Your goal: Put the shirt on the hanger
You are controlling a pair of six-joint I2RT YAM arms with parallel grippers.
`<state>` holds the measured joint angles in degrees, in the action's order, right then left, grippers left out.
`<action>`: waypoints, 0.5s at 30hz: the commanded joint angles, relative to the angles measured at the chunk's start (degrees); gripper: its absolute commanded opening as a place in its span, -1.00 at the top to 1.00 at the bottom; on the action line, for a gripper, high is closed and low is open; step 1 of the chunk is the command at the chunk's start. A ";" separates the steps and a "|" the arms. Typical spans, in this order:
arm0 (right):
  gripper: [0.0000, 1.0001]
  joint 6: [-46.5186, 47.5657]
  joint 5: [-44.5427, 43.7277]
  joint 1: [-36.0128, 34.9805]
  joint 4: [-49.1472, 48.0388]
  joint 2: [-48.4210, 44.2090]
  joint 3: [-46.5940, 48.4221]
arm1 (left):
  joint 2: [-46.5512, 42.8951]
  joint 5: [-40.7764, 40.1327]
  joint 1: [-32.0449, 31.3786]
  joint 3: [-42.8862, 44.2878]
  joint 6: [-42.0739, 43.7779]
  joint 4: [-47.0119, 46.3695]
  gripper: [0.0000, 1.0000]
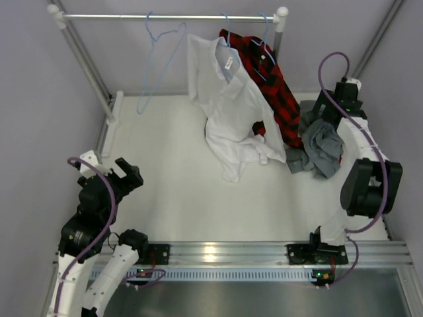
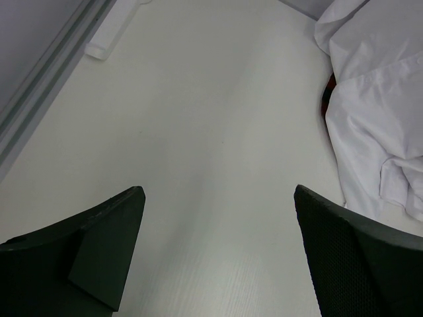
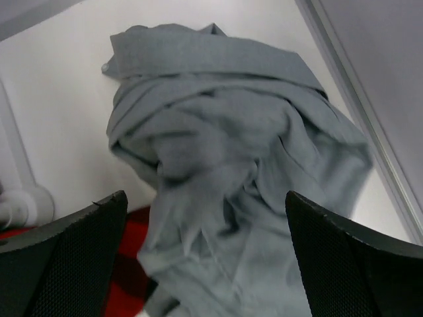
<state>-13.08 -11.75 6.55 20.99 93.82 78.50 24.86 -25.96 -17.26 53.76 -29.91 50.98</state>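
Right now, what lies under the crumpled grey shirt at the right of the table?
The grey shirt lies heaped on the white table; at one edge it overlaps the red-and-black plaid shirt. Whatever else the heap covers cannot be seen.

Open passage is offered over the bare left and centre of the table (image 1: 165, 185). The far right is blocked by the grey shirt (image 1: 322, 146), heaped against the plaid shirt (image 1: 276, 96) and white shirt (image 1: 231, 112). The hanger (image 1: 158, 59) is hung apart, leftward.

At the right wrist, we lose the grey shirt (image 3: 231, 165) past the bottom edge; overhead, the white shirt (image 1: 231, 112) partly hides the plaid shirt (image 1: 274, 92).
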 commanded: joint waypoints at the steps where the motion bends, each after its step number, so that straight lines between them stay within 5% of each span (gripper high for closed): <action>1: -0.99 3.58 1.98 0.84 -3.77 7.50 7.18 | -0.60 0.56 -1.02 -0.49 -0.06 -3.26 -0.97; 9: -0.91 6.75 1.38 0.92 -3.85 19.29 9.05 | -2.80 -0.15 -1.64 -1.02 0.03 -3.61 -0.97; 11: -0.66 6.75 1.20 0.92 -3.85 19.73 8.78 | -2.71 -0.15 -1.64 -1.02 0.12 -3.61 -0.97; 15: 0.18 7.54 -0.64 0.92 -4.29 18.16 8.95 | -2.28 -0.06 -1.55 -0.93 0.20 -3.70 -0.97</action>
<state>-5.91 -11.11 6.57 19.00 114.26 85.71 22.50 -25.82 -18.61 53.10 -29.89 50.24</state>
